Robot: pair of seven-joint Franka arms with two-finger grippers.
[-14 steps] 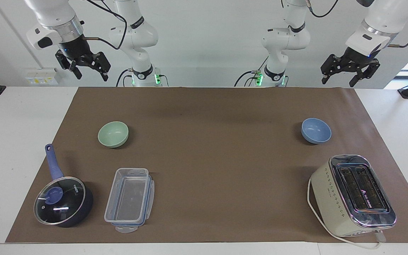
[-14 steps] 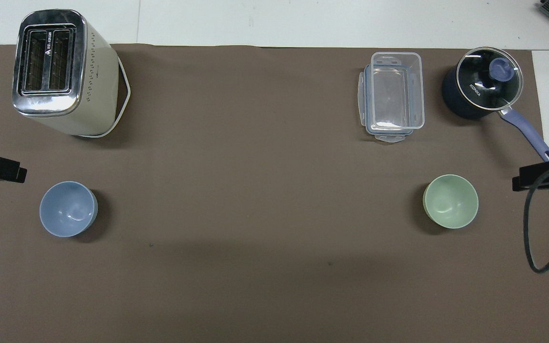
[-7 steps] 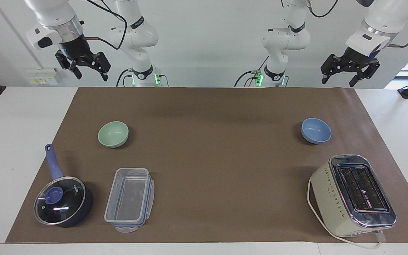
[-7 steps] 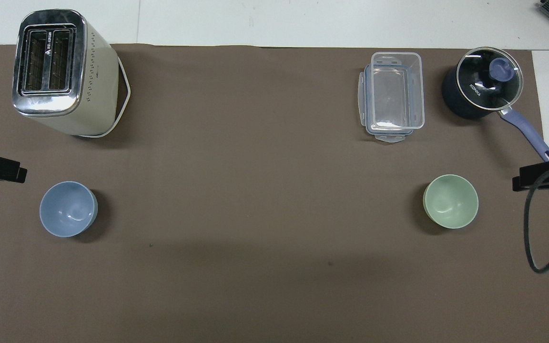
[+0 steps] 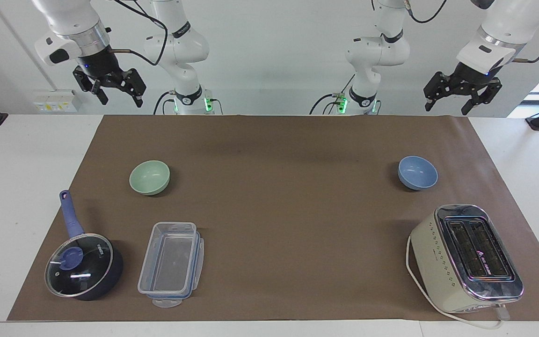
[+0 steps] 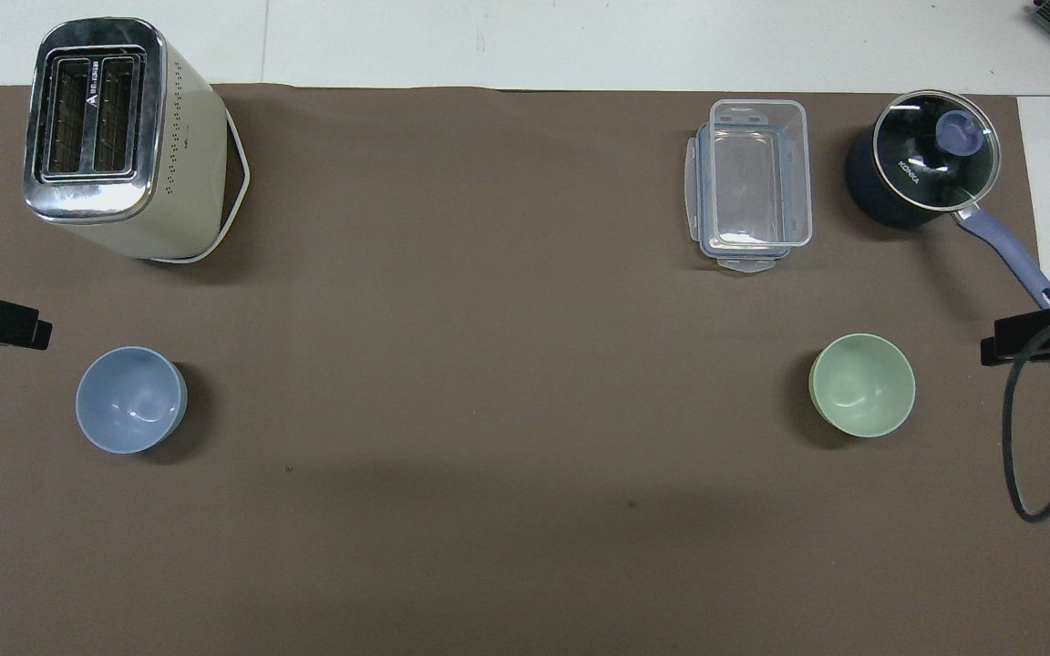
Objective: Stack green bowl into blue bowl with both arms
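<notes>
Matte pale green, the green bowl (image 5: pixel 149 177) sits left of centre in the facing view, the blue bowl (image 5: pixel 418 172) at right; both look light, rigid and smooth. Take each by its rim. The right gripper (image 5: pixel 116 91) at upper left and the left gripper (image 5: pixel 452 97) at upper right hang spread and empty.

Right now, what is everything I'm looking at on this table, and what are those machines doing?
Mat: one, brown, covers most of the white table.
Green bowl: one, mint green, on the mat toward the right arm's end.
Blue bowl: one, periwinkle, toward the left arm's end, apart from the green bowl.
Toaster: one, cream and chrome, farther from the robots than the blue bowl.
Box: one, clear plastic, empty, farther than the green bowl.
Saucepan: one, dark blue, glass lid on, beside the box.
Left pincer: black, open, raised, holding nothing.
Right pincer: black, open, raised, holding nothing.
</notes>
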